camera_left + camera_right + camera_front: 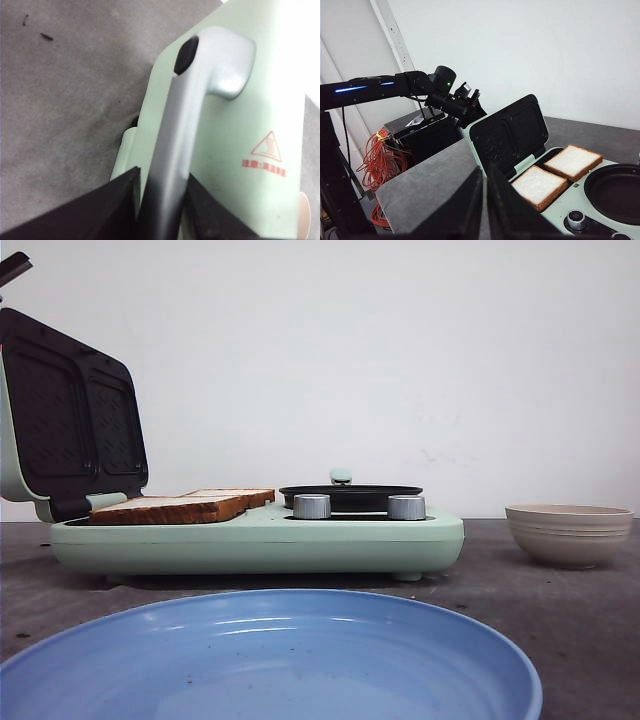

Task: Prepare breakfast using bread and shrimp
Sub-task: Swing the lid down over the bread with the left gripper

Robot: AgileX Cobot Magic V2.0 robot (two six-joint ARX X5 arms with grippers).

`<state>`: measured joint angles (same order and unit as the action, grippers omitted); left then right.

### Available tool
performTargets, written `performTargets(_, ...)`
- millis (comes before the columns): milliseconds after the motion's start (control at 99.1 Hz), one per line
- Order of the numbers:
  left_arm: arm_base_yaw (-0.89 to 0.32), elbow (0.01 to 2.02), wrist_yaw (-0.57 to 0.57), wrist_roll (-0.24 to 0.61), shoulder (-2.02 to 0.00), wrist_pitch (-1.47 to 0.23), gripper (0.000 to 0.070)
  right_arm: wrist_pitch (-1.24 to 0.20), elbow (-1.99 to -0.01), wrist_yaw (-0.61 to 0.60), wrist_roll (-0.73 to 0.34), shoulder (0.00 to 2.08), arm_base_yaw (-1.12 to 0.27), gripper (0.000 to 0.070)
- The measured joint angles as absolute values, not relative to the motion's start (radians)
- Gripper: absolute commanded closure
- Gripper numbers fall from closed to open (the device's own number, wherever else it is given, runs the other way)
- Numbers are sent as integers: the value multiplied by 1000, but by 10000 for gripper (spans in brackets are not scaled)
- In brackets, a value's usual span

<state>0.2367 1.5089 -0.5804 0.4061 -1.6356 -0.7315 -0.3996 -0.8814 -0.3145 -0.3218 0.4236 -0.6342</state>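
Observation:
Two slices of bread (170,508) lie side by side on the lower plates of the mint-green sandwich maker (260,540); the right wrist view shows them as bread (538,185). Its lid (70,425) stands open and upright. My left gripper (162,180) is shut on the lid's silver handle (185,125), and shows at the lid's top as the left gripper (470,107). My right gripper (485,170) hangs shut and empty above the table, in front of the maker. No shrimp is in view.
A beige ribbed bowl (568,533) stands at the right, its inside hidden. A blue plate (270,660) fills the foreground. A black pan (350,497) sits on the maker's right half behind two knobs (312,506). Orange cables (375,155) hang beyond the table's left edge.

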Motion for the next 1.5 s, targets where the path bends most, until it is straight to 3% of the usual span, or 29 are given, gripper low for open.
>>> performTargets(202, 187, 1512, -636, 407, -1635, -683, 700, -400, -881, -315, -319, 424, -634, 694)
performTargets(656, 41, 1517, -603, 447, -1628, -619, 700, -400, -881, -314, -311, 424, -634, 694)
performTargets(1292, -214, 1511, -215, 464, -1632, -556, 700, -387, -881, -314, -311, 424, -634, 694)
performTargets(1504, -272, 1510, -170, 458, -1669, -531, 700, -383, -881, -314, -311, 424, -634, 694)
